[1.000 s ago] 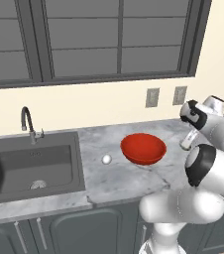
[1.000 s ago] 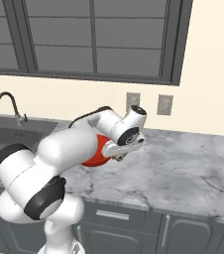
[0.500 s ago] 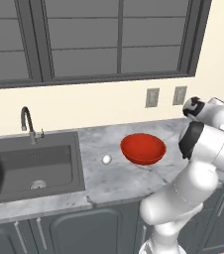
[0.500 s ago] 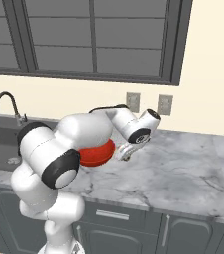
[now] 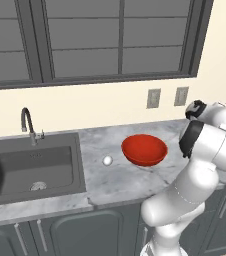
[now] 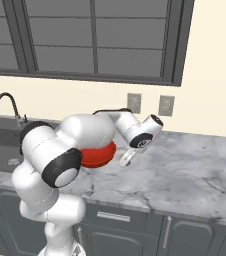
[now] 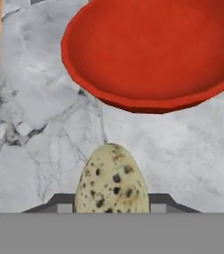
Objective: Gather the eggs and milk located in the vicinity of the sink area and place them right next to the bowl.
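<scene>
- Far to the claw's left, the dark sink (image 5: 32, 167) is set into the grey marble table (image 6: 185, 170).
- 1 small white egg (image 5: 107, 160) lies on the table between sink and bowl, apart from both.
- The red bowl (image 5: 144, 149) sits just left of the claw.
- The claw (image 6: 125, 159) is clenched on 1 speckled egg (image 7: 112, 182), low over the table beside the bowl.
</scene>
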